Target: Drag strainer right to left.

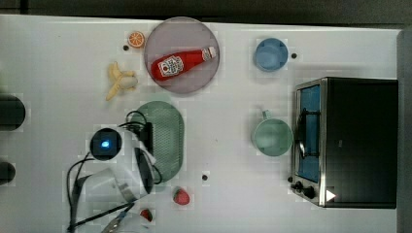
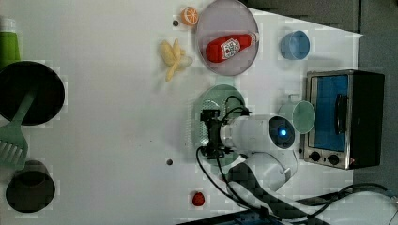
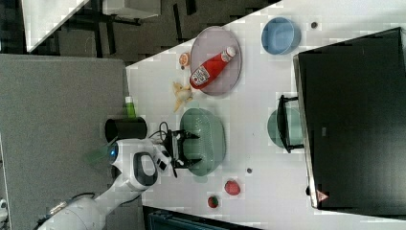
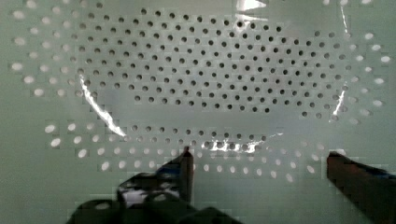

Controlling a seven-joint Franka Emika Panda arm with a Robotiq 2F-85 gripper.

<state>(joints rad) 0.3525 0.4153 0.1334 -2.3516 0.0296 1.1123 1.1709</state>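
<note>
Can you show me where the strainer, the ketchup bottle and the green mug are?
strainer [image 1: 170, 133], top view, on its holed floor.
ketchup bottle [image 1: 176, 65], top view, on its label.
green mug [image 1: 272, 138], top view, inside the cup.

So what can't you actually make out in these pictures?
- Strainer: in the top view the arm covers its left side.
- Gripper: the wrist view shows open fingers above the holes, but not whether they touch the plastic.
- Mug: in the right view the toaster oven and its door handle hide much of it.
- Small red fruit: too small in the top view to name.
</note>
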